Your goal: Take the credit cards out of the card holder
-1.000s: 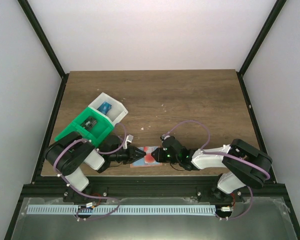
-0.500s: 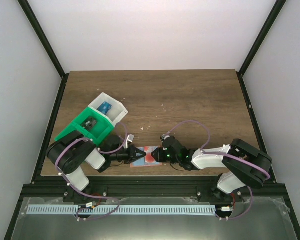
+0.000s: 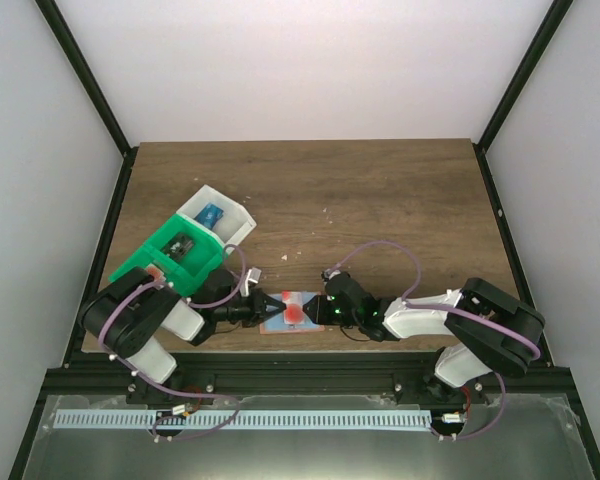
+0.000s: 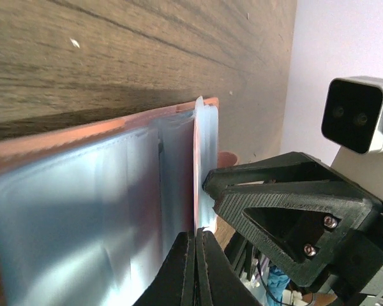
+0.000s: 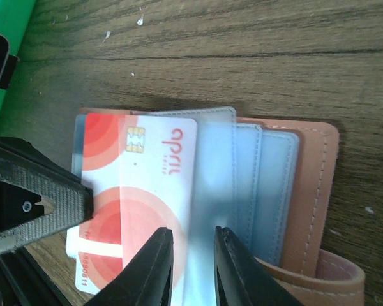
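Note:
The card holder (image 3: 310, 300) lies open near the table's front edge between both grippers, with light blue pockets and salmon edging (image 5: 313, 185). A red and white credit card (image 5: 140, 204) sticks halfway out of its pockets toward the left. My left gripper (image 3: 265, 308) is shut on that card's outer edge, which the left wrist view shows edge-on (image 4: 196, 159) above the closed fingertips (image 4: 196, 268). My right gripper (image 3: 322, 312) sits low over the holder's clear flap, its jaws (image 5: 193, 268) a narrow gap apart and holding nothing. The blue and dark cards are not visible in the holder.
A green tray (image 3: 170, 255) and a white tray (image 3: 225, 215) holding a small blue item stand at the left, just behind the left arm. The green tray's corner shows in the right wrist view (image 5: 9, 19). Bare wood stretches behind and to the right.
My left gripper has drawn back a little to the left, and the red and white card has slid further out of the holder with it. The right arm has stayed put.

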You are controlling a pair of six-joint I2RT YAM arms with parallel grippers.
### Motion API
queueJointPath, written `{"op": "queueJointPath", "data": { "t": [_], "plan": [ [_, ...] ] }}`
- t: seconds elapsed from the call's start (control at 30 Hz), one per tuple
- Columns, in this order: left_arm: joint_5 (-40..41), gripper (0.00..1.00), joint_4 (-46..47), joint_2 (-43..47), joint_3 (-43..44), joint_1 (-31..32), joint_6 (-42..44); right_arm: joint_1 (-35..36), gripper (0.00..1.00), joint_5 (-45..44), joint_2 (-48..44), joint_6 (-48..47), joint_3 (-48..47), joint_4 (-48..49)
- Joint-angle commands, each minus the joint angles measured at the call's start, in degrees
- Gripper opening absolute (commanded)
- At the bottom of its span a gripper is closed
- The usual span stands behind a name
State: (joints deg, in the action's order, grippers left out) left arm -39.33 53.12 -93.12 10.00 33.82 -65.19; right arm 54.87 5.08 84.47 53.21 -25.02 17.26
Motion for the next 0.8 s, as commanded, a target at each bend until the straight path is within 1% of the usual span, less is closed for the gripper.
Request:
{"op": "queueJointPath", "data": {
  "t": [0.0, 0.17, 0.23, 0.43, 0.53, 0.63, 0.77],
  "plan": [
    [0.9, 0.0, -4.2, 3.8, -0.6, -1.6, 3.5, -0.5, 0.21, -0.5, -0.7, 1.0, 1.3, -1.3],
    [2.1, 0.0, -8.8, 8.2, -1.1, -2.0, 5.1, -0.6, 0.21, -0.4, -0.9, 0.9, 1.2, -1.3],
    [3.5, 0.0, -12.1, 10.5, -1.0, -2.2, 6.0, -0.6, 0.21, -0.3, -0.9, 0.8, 1.2, -1.2],
    [10.7, 0.0, -29.0, 19.9, 2.4, -2.6, 12.0, -0.7, 0.21, -0.2, -0.7, 1.0, 1.1, -0.5],
    [13.7, 0.0, -34.2, 25.6, 3.8, -2.6, 13.7, -0.6, 0.2, -0.1, -0.7, 0.9, 1.0, -0.5],
    [15.8, 0.0, -36.7, 29.1, 4.5, -2.8, 14.8, -0.6, 0.21, 1.1, -1.4, 1.1, 0.4, -0.8],
    [14.9, 0.0, -37.4, 31.9, 5.0, -3.2, 14.7, -0.7, 0.24, 2.8, -4.1, 0.9, -1.7, -1.9]
  ]
}}
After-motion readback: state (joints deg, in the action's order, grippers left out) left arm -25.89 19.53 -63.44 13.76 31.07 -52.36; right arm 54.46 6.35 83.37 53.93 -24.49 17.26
